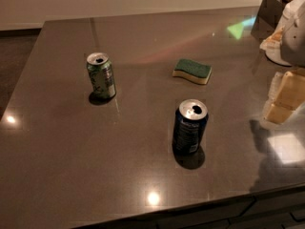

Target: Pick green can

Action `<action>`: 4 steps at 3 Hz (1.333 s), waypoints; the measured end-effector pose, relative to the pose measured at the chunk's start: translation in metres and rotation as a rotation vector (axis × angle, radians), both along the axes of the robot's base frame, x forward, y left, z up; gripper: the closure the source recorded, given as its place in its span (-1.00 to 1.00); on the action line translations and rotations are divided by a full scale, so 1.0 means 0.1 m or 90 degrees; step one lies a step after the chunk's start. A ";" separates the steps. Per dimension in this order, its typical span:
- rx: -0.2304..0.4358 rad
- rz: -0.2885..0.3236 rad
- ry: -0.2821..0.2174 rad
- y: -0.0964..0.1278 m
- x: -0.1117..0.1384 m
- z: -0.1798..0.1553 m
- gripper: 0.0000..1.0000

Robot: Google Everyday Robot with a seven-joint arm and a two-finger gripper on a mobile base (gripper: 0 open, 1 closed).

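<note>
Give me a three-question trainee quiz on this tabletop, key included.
1. Fill in: the sponge, beyond the blue can, has a ____ top.
2. True or false: the green can stands upright on the table.
3. The gripper is at the right edge of the view. Which thing is farthest from it? A) green can B) blue can C) sponge
Key: 1 green; 2 true; 3 A.
</note>
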State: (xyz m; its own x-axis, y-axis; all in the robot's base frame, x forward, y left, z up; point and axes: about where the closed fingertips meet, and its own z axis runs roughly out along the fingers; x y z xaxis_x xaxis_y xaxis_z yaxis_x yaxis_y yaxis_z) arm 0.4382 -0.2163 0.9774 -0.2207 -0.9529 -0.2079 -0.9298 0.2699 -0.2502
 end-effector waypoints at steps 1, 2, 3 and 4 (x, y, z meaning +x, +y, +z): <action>0.000 0.000 -0.001 0.00 0.00 0.00 -1.00; 0.017 0.016 -0.008 0.12 0.08 0.04 -1.00; 0.058 0.042 -0.019 0.38 0.23 0.06 -1.00; 0.098 0.069 -0.024 0.73 0.39 0.05 -1.00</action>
State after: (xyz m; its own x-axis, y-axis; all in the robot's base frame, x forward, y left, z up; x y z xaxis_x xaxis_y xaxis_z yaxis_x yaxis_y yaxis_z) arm 0.4773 -0.1430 0.9825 -0.1081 -0.9272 -0.3587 -0.9460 0.2068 -0.2495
